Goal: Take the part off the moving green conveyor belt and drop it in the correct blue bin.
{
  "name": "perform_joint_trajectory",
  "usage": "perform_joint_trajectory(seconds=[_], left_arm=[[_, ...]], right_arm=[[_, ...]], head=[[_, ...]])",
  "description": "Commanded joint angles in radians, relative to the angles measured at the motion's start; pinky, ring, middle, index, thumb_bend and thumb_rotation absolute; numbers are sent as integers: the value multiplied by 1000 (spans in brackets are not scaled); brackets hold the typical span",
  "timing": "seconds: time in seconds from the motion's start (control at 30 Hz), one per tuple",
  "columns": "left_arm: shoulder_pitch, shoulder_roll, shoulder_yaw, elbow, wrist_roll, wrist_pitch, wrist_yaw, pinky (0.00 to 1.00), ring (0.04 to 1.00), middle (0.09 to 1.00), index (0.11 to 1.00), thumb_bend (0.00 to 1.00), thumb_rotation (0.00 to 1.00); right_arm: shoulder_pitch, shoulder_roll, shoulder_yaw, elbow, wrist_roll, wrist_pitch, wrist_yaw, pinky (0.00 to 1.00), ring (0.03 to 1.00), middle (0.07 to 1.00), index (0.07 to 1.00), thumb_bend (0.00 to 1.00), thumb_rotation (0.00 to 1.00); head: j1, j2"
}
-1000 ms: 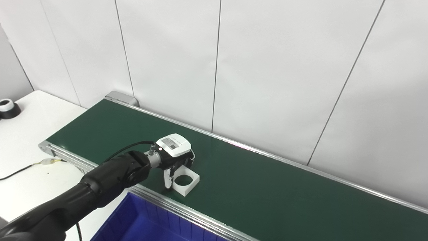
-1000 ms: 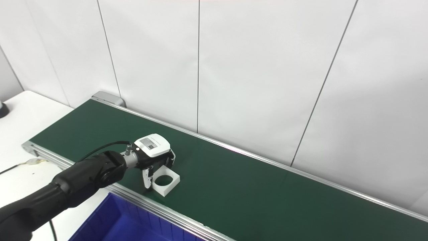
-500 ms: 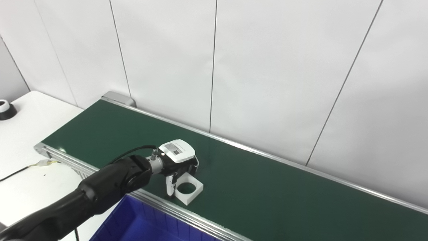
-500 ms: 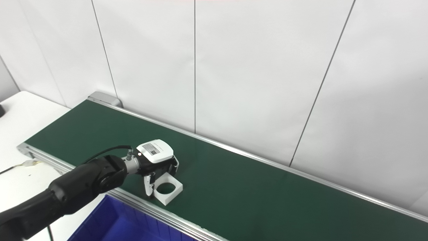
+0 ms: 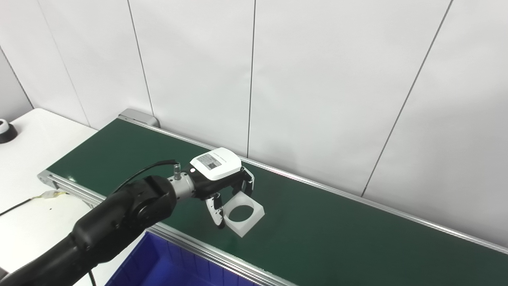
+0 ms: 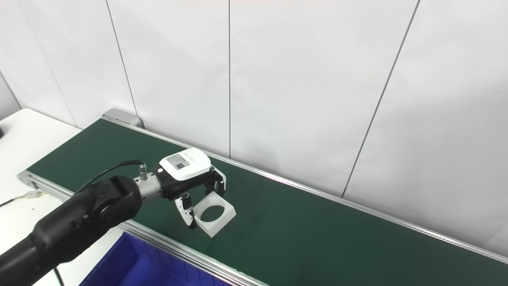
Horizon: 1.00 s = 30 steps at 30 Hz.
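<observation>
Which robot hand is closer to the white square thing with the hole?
Left. The left hand has its fingers closed on the white square part above the green belt. The right hand is out of view.

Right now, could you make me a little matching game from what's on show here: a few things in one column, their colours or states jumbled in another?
Things:
1. conveyor belt
2. square part with a round hole
3. bin
4. left hand

Colours or states:
A. blue, below the belt's near rail
B. white, pinched at its edges
C. dark green
D. shut on the part

Pairs: 1-C, 2-B, 3-A, 4-D
</observation>
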Motion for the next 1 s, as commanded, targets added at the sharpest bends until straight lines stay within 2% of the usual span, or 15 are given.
perform_joint_trajectory(seconds=[0.0,0.13,0.23,0.33,0.43,0.47,0.53,0.57,0.6,0.63,0.67,0.7,0.77,0.83,0.97], left_arm=[[1,10,30,-75,-25,19,-16,617,510,446,508,523,0],[29,-3,49,-156,-43,46,-54,578,492,431,504,523,0],[50,-17,67,-223,-55,77,-88,519,450,416,506,522,0],[74,-30,84,-289,-85,121,-129,511,448,420,509,521,0],[94,-36,93,-350,-110,161,-173,452,419,417,509,520,0],[97,-37,95,-361,-114,167,-182,443,415,417,509,520,0],[116,-44,100,-389,-136,180,-201,439,418,423,506,522,0],[126,-46,101,-403,-144,190,-213,440,421,425,505,522,0],[133,-47,102,-412,-148,197,-221,441,427,425,504,522,0],[141,-48,102,-425,-152,213,-236,441,428,425,504,522,0],[146,-49,101,-435,-154,224,-247,433,426,424,504,522,0],[155,-52,99,-445,-151,235,-258,428,425,423,504,522,0],[171,-58,93,-457,-140,248,-273,395,405,412,499,522,0],[190,-70,78,-460,-124,259,-288,463,440,424,499,523,0],[230,-102,57,-447,-93,247,-276,457,435,428,500,523,0]], right_arm=[[-3,1,-4,-38,2,-22,11,867,889,898,988,777,544],[1,0,-5,-50,3,-11,10,866,886,899,987,784,541],[6,-3,-5,-63,9,-4,12,868,887,898,985,788,541],[8,-6,-7,-76,6,0,11,869,887,897,985,786,542],[12,-10,-9,-97,10,11,11,863,883,898,982,781,538],[12,-11,-10,-102,12,14,12,862,883,898,981,778,536],[12,-15,-13,-117,14,23,14,858,880,897,979,770,533],[12,-19,-15,-132,17,34,15,857,880,897,977,767,529],[12,-21,-16,-142,20,43,16,855,879,896,974,761,519],[11,-25,-20,-159,25,58,17,855,879,896,974,760,518],[10,-28,-22,-171,28,69,18,851,876,892,970,760,508],[8,-33,-25,-185,35,82,20,849,874,890,968,760,503],[4,-42,-31,-202,44,99,21,841,867,882,958,772,499],[-1,-49,-37,-209,51,112,21,810,849,871,941,803,502],[-8,-57,-46,-214,62,123,28,789,832,860,931,821,507]], head=[[-4,10],[-10,22],[-14,50],[-14,72],[-11,121],[-11,121],[-9,157],[-7,197],[-7,197],[-8,239],[-8,239],[-10,272],[-9,291],[-7,302],[-3,323]])
